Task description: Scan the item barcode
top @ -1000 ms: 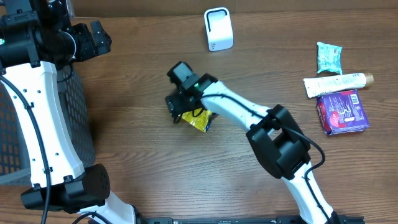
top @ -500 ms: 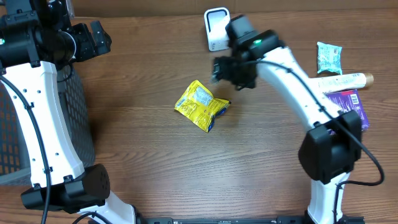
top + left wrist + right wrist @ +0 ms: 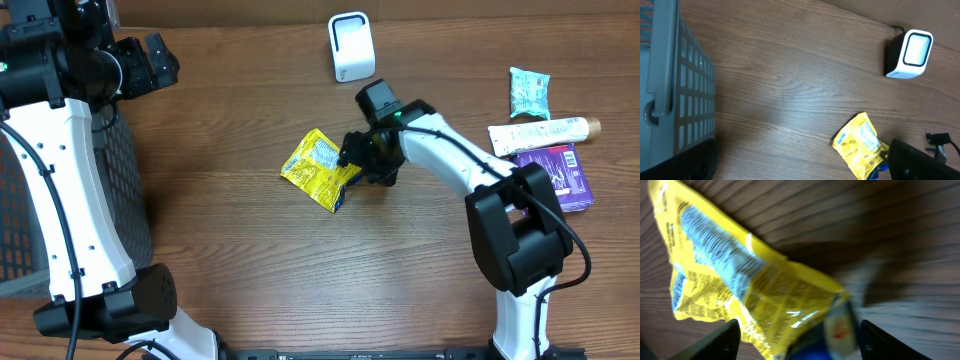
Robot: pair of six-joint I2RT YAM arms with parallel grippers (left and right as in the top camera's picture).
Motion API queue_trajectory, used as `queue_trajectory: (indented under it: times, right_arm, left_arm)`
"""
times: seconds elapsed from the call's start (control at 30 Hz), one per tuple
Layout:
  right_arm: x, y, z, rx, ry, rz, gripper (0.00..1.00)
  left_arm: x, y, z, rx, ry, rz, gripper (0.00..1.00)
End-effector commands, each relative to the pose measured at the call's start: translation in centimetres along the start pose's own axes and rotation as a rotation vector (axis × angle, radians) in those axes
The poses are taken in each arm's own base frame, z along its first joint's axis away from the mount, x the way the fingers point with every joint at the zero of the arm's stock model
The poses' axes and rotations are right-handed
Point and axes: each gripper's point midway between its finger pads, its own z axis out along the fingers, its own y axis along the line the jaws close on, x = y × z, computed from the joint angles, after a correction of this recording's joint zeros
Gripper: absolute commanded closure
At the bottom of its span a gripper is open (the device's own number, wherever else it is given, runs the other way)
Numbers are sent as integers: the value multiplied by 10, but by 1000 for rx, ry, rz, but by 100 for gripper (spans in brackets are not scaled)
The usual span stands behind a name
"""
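- Right pincer point(image 3: 797, 337), jaws spread, straddles the yellow packet point(image 3: 318, 168) mid-counter; grip its edge, barcode bare for the far-edge scanner point(image 3: 351, 47).
- Left pincer point(image 3: 150, 65) hangs open.

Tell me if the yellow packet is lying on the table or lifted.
Lying on the table: the yellow packet rests on the wood, with the right gripper spread open around its end.
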Motion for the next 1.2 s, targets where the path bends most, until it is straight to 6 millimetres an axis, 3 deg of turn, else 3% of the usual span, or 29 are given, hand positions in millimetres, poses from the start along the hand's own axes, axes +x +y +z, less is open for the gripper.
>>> queue_trajectory:
  times: [0.0,0.23,0.6,0.73,0.97,1.17]
  right_arm:
    - [8,4,8,2,-8,47,25]
    - [22,1,32,8,-37,55,27]
    - [5,-15,56,28,-231,9,28]
    - [3,-21,65,5,-267,3,37]
    - [3,-19,75,-33,-272,-22,40]
    - [20,-11,89,-88,-174,-63,45]
  left_arm:
    - [-3,-3,-4,11,-15,-2,0]
    - [-3,-3,-4,11,-15,-2,0]
    - [-3,-3,-4,11,-15,-2,0]
    - [-3,-3,-4,11,-15,-2,0]
    - [-3,-4,-4,12,-15,-1,1]
    - [-3,-4,-4,11,-15,-1,0]
